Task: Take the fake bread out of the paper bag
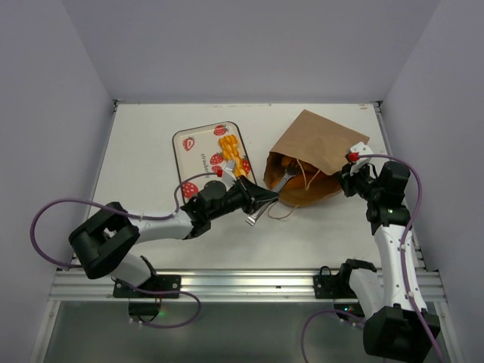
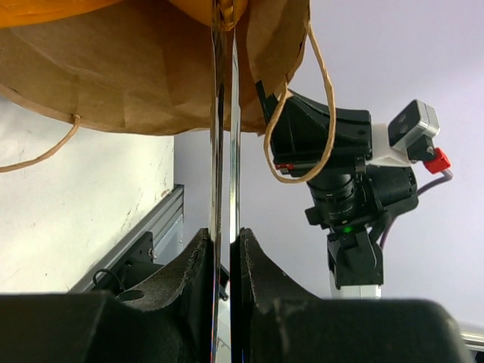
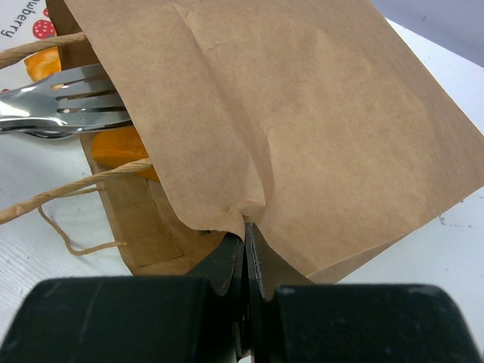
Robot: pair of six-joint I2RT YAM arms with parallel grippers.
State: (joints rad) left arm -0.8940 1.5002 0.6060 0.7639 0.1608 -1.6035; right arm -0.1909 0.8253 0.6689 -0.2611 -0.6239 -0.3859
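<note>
Nearest me, on the near side of the paper bag (image 1: 321, 147), an aluminium rail (image 1: 227, 281) edges the white table (image 1: 144, 144). My left gripper (image 1: 259, 198) sits just left of the bag's mouth, clamped on silver tongs (image 1: 278, 186) whose tips reach into that mouth. My right gripper (image 1: 350, 175) is at the bag's right side, its fingers pressed together on a fold of the brown paper. The bag lies on its side with its mouth facing left, one loop handle trailing onto the table. Orange fake bread (image 3: 121, 147) shows inside the mouth, by the tong tips; whether they touch I cannot tell. Left of the bag, a strawberry-printed tray (image 1: 193, 147) carries another bread piece (image 1: 233, 155). Beyond the bag, plain pale walls (image 1: 242, 45) close in the table.
</note>
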